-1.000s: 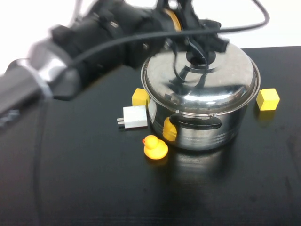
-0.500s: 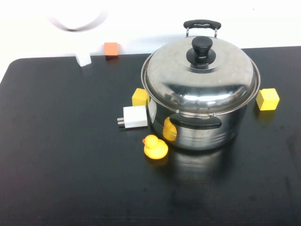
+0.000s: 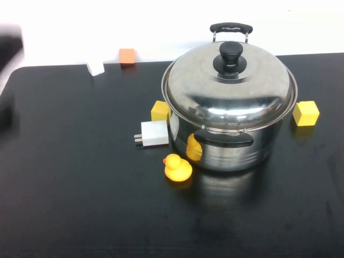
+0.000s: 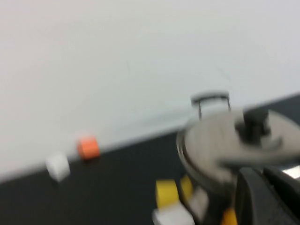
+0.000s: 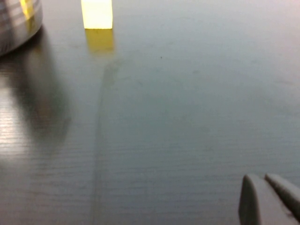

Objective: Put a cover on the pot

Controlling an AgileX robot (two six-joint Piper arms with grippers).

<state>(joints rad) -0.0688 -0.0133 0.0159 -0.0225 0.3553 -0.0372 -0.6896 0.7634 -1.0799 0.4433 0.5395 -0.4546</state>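
Jaws on the right gripper (image 5: 266, 197) sit clenched, the two grey tips pressed side by side with nothing between them, low over the bare black surface (image 5: 187, 117). They touch nothing; a yellow cube (image 5: 97, 13) lies well apart from them, beside the pot's steel wall (image 5: 14, 23). On the left gripper (image 4: 267, 192) the dark jaws show only as a smear, so I cannot tell how they stand; it hangs off the surface's left side, looking toward the pot (image 4: 225, 145). No brand, label or writing can be read anywhere.

In the high view the pot (image 3: 231, 140) stands right of centre with the domed lid (image 3: 230, 86) seated on it, black knob (image 3: 230, 56) up. A white plug adapter (image 3: 153, 133), a yellow block (image 3: 160, 110) and a rubber duck (image 3: 177, 167) lie just beside its left flank; an orange cube (image 3: 127, 56) and a white block (image 3: 95, 67) sit at the far edge.
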